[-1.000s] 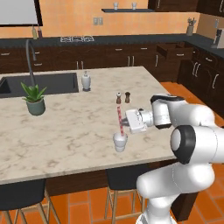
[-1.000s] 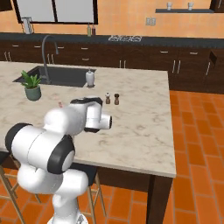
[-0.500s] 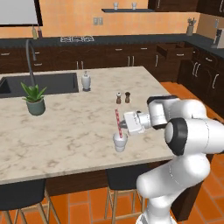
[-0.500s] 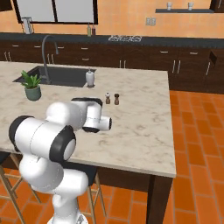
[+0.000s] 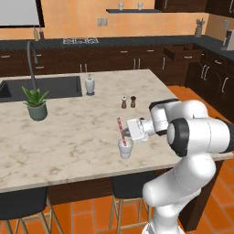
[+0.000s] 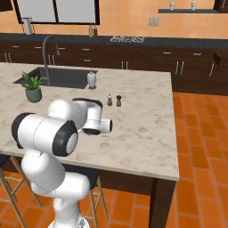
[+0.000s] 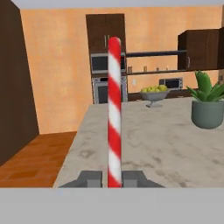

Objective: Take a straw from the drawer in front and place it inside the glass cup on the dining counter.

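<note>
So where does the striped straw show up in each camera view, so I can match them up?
Left base view: the straw leans out of the glass cup, just left of the jaws.
Right base view: hidden behind the arm.
Hand view: the straw stands upright at centre, between the jaws.
Shared landmark: the potted plant on the dining counter.

The white arm rises from the 5 o'clock corner of the left base view, folds at a bulky dark-jointed elbow, and reaches level toward 9 o'clock, wrist and hand horizontal above the table. The gripper (image 5: 128, 132) sits at the end of that reach, its jaws set close on either side of the straw (image 5: 120, 131). In the hand view, two grey fingertips (image 7: 90, 179) flank the straw's foot at 6 o'clock.
</note>
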